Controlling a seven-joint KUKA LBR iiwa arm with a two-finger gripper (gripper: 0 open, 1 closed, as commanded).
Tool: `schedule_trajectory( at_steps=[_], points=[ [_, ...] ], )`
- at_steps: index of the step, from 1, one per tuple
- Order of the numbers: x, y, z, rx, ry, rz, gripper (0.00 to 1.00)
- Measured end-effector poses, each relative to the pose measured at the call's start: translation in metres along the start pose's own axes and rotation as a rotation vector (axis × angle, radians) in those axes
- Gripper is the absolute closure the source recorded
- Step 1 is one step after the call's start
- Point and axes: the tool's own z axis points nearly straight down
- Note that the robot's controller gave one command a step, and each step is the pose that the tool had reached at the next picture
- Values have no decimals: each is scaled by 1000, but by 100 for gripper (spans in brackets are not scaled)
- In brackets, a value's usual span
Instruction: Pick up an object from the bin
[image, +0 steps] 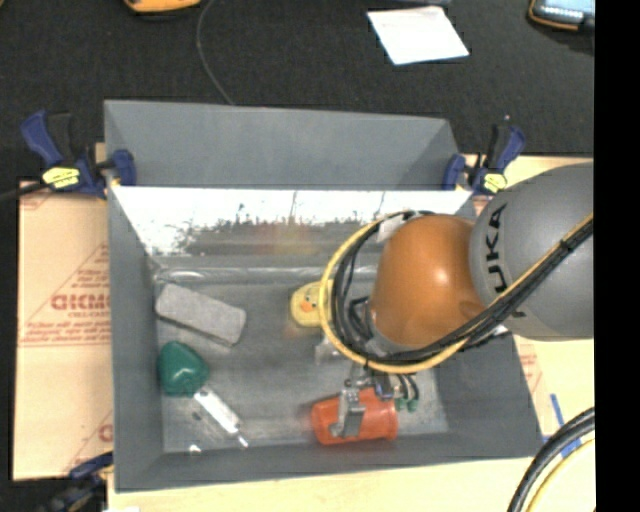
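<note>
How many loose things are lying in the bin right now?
5: grey block at left, green lump below it, white stick near the front, yellow toy mid-bin, orange-red cylinder under the gripper. The arm may hide more.

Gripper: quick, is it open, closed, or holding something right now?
Gripper: cannot be told; it is over the orange-red cylinder at the front of the bin.

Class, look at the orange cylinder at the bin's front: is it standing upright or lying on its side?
On its side: the orange cylinder stretches lengthwise across the bin floor, under the gripper.
</note>
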Motion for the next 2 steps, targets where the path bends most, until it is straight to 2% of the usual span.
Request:
schedule_trajectory(
  at_steps=[1, 2],
  points=[
    [-2, 0, -3, 0, -7, 4, 0],
    [-6, -51, 87, 0, -23, -5, 0]
  ],
)
